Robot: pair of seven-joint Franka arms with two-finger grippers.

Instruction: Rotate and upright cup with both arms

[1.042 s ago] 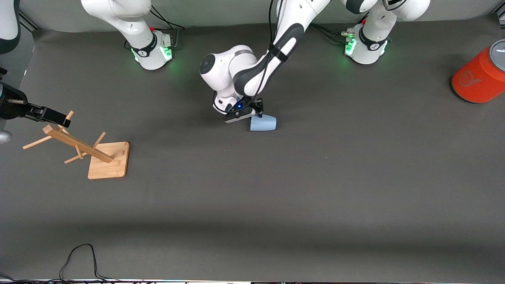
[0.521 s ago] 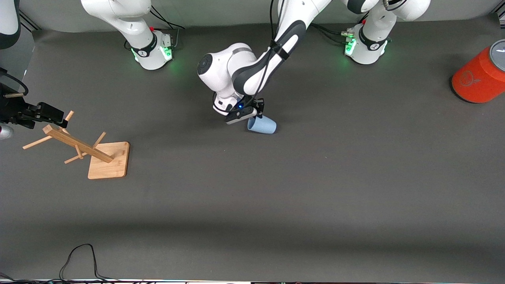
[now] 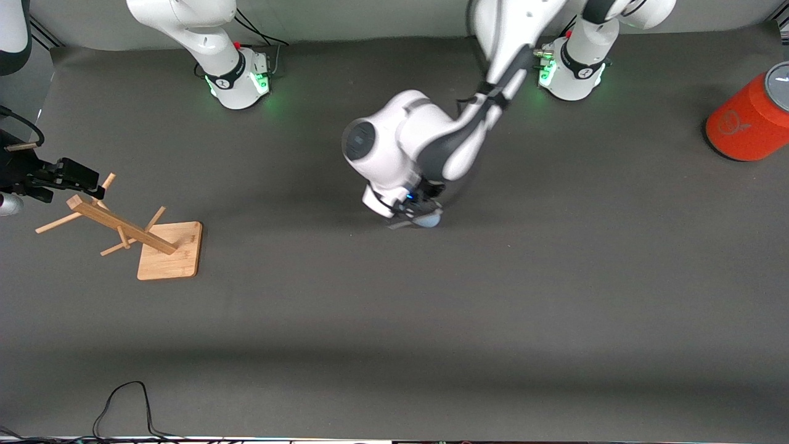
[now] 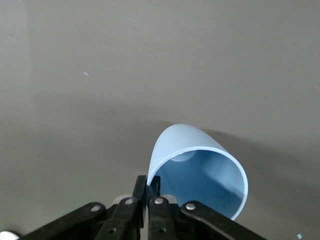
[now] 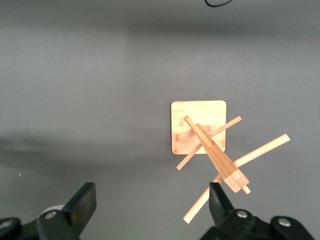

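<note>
The light blue cup point(image 3: 431, 218) is mostly hidden under my left wrist over the middle of the table. In the left wrist view the cup point(image 4: 200, 167) is tilted with its open mouth facing the camera. My left gripper point(image 3: 420, 214) is shut on the cup's rim, one finger inside and one outside, which also shows in the left wrist view point(image 4: 148, 187). My right gripper point(image 3: 79, 176) is open and empty at the right arm's end of the table, above the wooden rack point(image 3: 120, 225). In the right wrist view my right gripper point(image 5: 152, 200) has its fingers wide apart with the wooden rack beyond them.
The wooden rack with pegs stands on a square base point(image 3: 170, 250), also seen in the right wrist view point(image 5: 198, 126). A large orange cylinder with grey top point(image 3: 749, 123) lies at the left arm's end. A black cable point(image 3: 123, 401) loops at the table's near edge.
My left arm swung toward the left arm's end and nearer the front camera, carrying the cup by its rim; the cup is now hidden under the wrist. The right gripper drew back slightly.
</note>
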